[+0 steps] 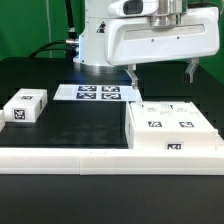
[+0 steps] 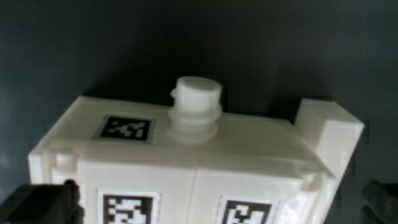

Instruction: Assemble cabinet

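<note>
The cabinet [image 1: 170, 128] is a large white box with black-and-white tags, lying on the black table at the exterior view's right. In the wrist view the cabinet [image 2: 178, 160] fills the lower half of the frame, with a short white peg [image 2: 192, 103] sticking out from its side and a raised lip [image 2: 326, 115] at one corner. My gripper [image 1: 162, 72] hangs open just above the cabinet, a finger to each side, holding nothing. In the wrist view two dark fingertips show clearly at the frame's edge.
A small white tagged block [image 1: 25, 105] lies at the exterior view's left. The marker board [image 1: 97, 92] lies flat behind the cabinet near the robot's base. A long low white rail [image 1: 100, 158] runs along the front.
</note>
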You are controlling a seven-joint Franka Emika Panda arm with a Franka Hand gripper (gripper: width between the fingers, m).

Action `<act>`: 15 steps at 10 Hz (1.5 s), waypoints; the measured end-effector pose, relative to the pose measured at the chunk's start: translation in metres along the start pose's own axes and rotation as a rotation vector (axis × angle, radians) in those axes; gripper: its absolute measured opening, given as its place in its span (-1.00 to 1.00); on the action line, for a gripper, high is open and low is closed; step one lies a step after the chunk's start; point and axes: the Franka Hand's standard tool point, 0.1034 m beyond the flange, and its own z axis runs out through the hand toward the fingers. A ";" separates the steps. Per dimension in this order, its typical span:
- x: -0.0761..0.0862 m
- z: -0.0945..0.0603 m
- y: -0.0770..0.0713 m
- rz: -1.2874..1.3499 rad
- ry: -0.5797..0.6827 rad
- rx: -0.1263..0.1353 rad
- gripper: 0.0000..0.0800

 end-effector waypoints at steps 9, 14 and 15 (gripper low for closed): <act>-0.025 0.022 -0.010 -0.032 -0.053 -0.020 0.99; -0.035 0.037 0.002 -0.025 -0.092 -0.054 0.99; -0.031 0.036 0.010 -0.038 -0.089 -0.043 0.99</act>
